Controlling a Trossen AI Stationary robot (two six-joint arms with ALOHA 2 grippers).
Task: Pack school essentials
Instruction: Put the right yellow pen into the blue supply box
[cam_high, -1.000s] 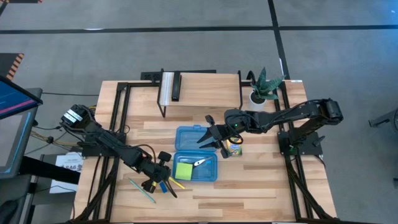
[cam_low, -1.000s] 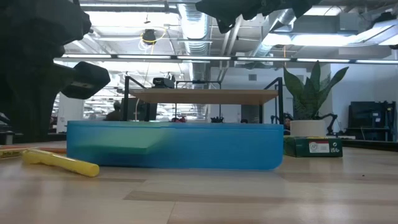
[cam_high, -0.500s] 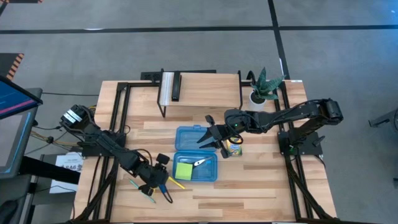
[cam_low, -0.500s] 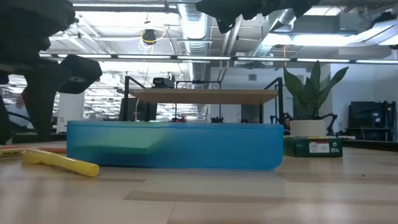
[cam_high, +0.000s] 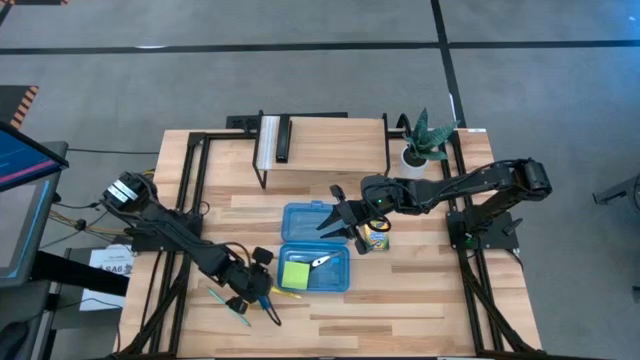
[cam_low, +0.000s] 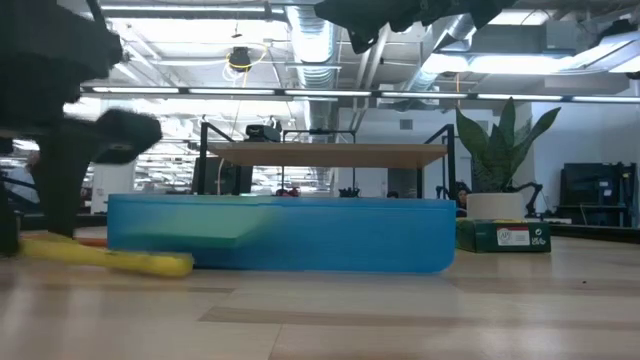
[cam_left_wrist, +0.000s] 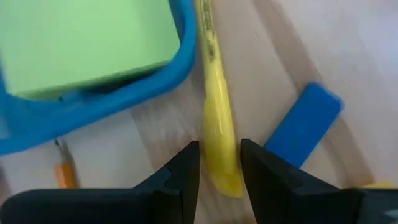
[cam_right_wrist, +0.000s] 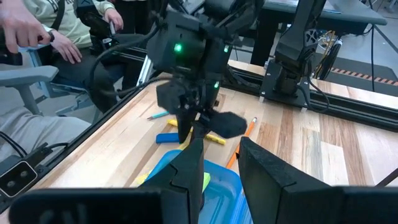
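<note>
A blue case lies open at mid-table, its tray (cam_high: 340, 280) holding a lime-green sticky-note pad (cam_high: 294, 273) and a small pale item. At the tray's left near corner a yellow pencil (cam_high: 284, 293) lies on the wood beside a blue eraser (cam_left_wrist: 303, 124), an orange pencil (cam_left_wrist: 62, 175) and a light-blue pen (cam_high: 228, 306). My left gripper (cam_left_wrist: 219, 150) is down on the yellow pencil. My right gripper (cam_high: 335, 218) hovers open over the case's lid (cam_high: 303, 217), with nothing between its fingers. A crayon box (cam_high: 377, 239) stands right of the case. My left gripper has the yellow pencil's end farthest from the case (cam_left_wrist: 219, 158) between its two fingers, one finger (cam_left_wrist: 186, 171) on each side. The fingers come down from above and lie across the pencil. The pencil stays flat on the table (cam_low: 110, 260).
A potted plant (cam_high: 425, 140) stands at the back right, and a wooden shelf (cam_high: 320, 140) spans the table's back. Black frame rails run along both table sides. Bare wood lies along the near edge. People sit beyond the table's near edge.
My left gripper has opened from shut, shifted a little toward the table's left and near edges, and come down around the yellow pencil's end. The pencil has slid and turned slightly on the table.
</note>
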